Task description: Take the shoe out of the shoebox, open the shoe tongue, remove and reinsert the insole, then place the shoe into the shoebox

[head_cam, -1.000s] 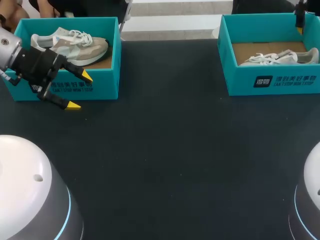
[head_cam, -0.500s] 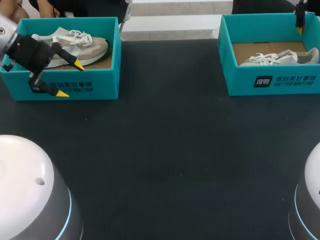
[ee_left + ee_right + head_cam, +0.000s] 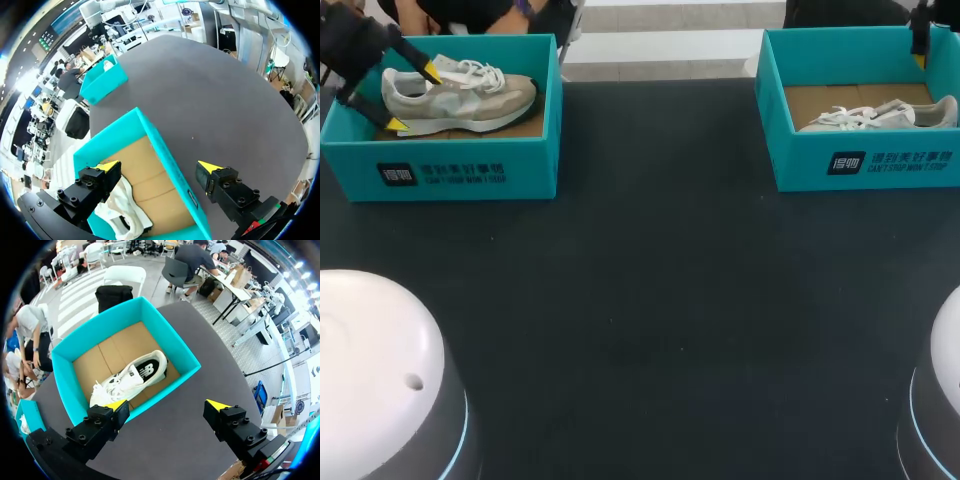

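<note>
A grey-and-beige shoe (image 3: 470, 95) stands on its sole in the teal shoebox (image 3: 460, 172) at the far left. My left gripper (image 3: 412, 98) hangs open over the shoe's heel end, one yellow tip on each side of it. In the left wrist view the gripper (image 3: 159, 166) straddles the box's front wall (image 3: 170, 165), with a pale part of the shoe (image 3: 120, 212) under one finger. A second teal shoebox (image 3: 865, 165) at the far right holds a white shoe (image 3: 880, 115). My right gripper (image 3: 167, 404) is open high above that box (image 3: 185, 357) and its shoe (image 3: 132, 380).
The dark table top (image 3: 650, 300) stretches between the two boxes and toward the near edge. My two arm bases (image 3: 380, 390) rise at the near corners.
My left gripper has travelled from in front of the left shoebox back and to the left, and now hangs over the shoe's heel. The right arm has stayed put.
</note>
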Available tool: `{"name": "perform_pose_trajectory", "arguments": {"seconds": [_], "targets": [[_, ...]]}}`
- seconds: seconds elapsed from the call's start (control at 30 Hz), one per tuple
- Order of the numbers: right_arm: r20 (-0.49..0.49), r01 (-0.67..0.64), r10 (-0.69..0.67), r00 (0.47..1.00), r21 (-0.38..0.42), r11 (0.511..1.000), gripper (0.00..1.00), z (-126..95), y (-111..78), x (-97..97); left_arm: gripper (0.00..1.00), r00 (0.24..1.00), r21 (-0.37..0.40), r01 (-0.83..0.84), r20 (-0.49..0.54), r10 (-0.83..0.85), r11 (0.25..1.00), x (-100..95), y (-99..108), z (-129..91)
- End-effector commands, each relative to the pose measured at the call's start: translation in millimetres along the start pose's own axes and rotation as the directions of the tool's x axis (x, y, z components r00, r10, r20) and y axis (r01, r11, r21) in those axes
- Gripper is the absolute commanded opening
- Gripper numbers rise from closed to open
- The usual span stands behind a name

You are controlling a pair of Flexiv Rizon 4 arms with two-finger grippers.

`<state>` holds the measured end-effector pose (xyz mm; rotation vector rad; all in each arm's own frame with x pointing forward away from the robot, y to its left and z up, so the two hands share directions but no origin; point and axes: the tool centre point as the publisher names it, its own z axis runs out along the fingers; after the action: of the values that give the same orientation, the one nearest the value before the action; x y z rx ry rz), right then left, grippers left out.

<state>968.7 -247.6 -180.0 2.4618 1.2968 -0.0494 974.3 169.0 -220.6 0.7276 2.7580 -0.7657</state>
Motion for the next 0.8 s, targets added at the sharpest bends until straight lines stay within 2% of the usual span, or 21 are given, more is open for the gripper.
{"name": "perform_pose_trajectory", "arguments": {"seconds": [0.03,0.5,0.53,0.6,0.67,0.7,0.77,0.8], "targets": [[-0.001,0.000,0.000,1.000,-0.001,1.000,1.00,0,-0.5,-0.8,1.00,0.995,-0.024,0.011,-0.097,-0.014,1.000,-4.7,-2,-5],[-0.001,0.000,0.000,1.000,-0.001,1.000,1.00,0,-0.5,-0.8,1.00,0.995,-0.024,0.011,-0.097,-0.014,1.000,-4.7,-2,-5],[-0.001,0.000,0.000,1.000,-0.001,1.000,1.00,0,-0.5,-0.8,1.00,0.984,-0.068,-0.142,-0.117,0.133,0.988,-5.0,-1,2],[-0.001,0.000,0.000,1.000,-0.001,1.000,1.00,0,-0.5,-0.8,1.00,0.959,-0.007,-0.232,-0.170,0.227,0.973,-12.4,11,2],[-0.001,0.000,0.000,1.000,-0.001,1.000,1.00,0,-0.5,-0.8,1.00,0.938,-0.018,-0.306,-0.175,0.298,0.952,-16.7,20,2],[-0.001,0.000,0.000,1.000,-0.001,1.000,1.00,0,-0.5,-0.8,1.00,0.893,-0.031,-0.414,-0.209,0.399,0.910,-22.3,32,0],[-0.001,0.000,0.000,1.000,-0.001,1.000,1.00,0,-0.5,-0.8,1.00,0.842,-0.053,-0.506,-0.248,0.480,0.861,-29.3,47,-3],[-0.001,0.000,0.000,1.000,-0.001,1.000,1.00,0,-0.5,-0.8,1.00,0.802,-0.027,-0.556,-0.280,0.527,0.831,-32.2,54,-6]]}}
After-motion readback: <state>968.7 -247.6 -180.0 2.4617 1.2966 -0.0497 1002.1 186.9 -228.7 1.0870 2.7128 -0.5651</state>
